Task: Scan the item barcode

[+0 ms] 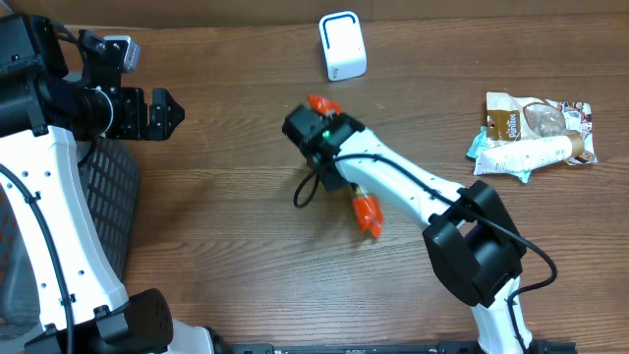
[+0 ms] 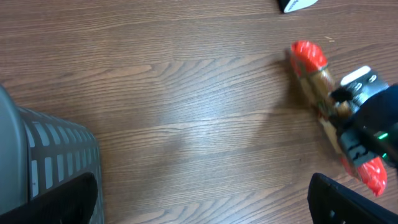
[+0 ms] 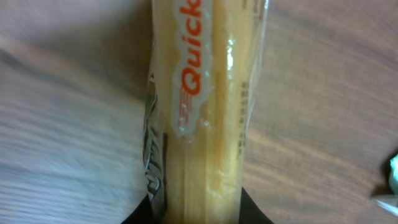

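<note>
The noodle packet [image 1: 367, 209] is held just above the wooden table [image 1: 226, 265] at mid-frame in the overhead view, its long axis running from upper left to lower right, with an orange-red end showing at each extreme. Your right gripper [image 1: 324, 138] is on it near the middle. In the right wrist view the dark fingers [image 3: 255, 213] hug both sides of the clear wrapper, so read it as closed on the packet.

What looks like the scanner [image 1: 342, 46] — a white box with a blue rim — stands at the top centre of the frame. It is up and slightly right of the packet's upper end, and well apart from it. Your right arm is the nearer one by far. The left gripper [image 1: 162, 113] hangs at the left of the frame above the grey basket [image 1: 108, 197], jaws spread wide and holding nothing.

No view shows you a barcode. The arm covers the packet's middle from overhead, and the wrist camera gives only a blurred face with orange lettering cut off at the top edge. The packet has cleared the wood. Other wrapped goods [image 1: 531, 133] sit at the right of the frame, clear of the packet's way to the scanner.
</note>
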You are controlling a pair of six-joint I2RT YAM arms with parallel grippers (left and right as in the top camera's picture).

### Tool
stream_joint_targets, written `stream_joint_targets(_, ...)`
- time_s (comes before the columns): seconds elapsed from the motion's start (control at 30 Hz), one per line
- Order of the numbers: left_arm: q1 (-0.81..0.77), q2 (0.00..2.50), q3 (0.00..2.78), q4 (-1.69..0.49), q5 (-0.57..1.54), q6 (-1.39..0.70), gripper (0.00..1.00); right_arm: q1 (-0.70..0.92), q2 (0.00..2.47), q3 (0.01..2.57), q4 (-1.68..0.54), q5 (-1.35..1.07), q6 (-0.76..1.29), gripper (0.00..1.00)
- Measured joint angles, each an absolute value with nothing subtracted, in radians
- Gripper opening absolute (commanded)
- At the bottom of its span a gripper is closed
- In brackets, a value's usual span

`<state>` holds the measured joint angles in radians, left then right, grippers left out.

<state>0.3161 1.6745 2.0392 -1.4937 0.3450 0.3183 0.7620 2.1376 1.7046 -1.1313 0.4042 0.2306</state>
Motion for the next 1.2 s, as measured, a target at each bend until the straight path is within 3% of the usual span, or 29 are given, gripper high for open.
stream_joint_targets(0.23, 0.316, 1.674, 2.039, -1.494, 0.345, 0.318, 0.99, 0.859, 2.140, 1.690, -1.096, 0.347, 0.234, 0.47)
stream_joint_targets(0.37, 0.316, 1.674, 2.039, -1.494, 0.345, 0.318, 1.00, 0.932, 2.140, 1.690, -1.047, 0.250, 0.231, 0.73)
stream_joint_targets(0.7, 0.316, 1.674, 2.039, -1.494, 0.345, 0.318, 1.00, 0.941, 2.140, 1.713, -1.062, 0.139, 0.231, 0.70)
stream_joint_targets(0.97, 0.316, 1.674, 2.039, -1.494, 0.345, 0.318, 1.00, 0.693, 2.100, 1.876, -1.176, 0.053, 0.190, 0.77)
stream_joint_targets(1.2, 0.316, 1.674, 2.039, -1.493, 0.345, 0.318, 1.00, 0.427, 2.064, 1.851, -1.227, -0.308, -0.004, 0.76)
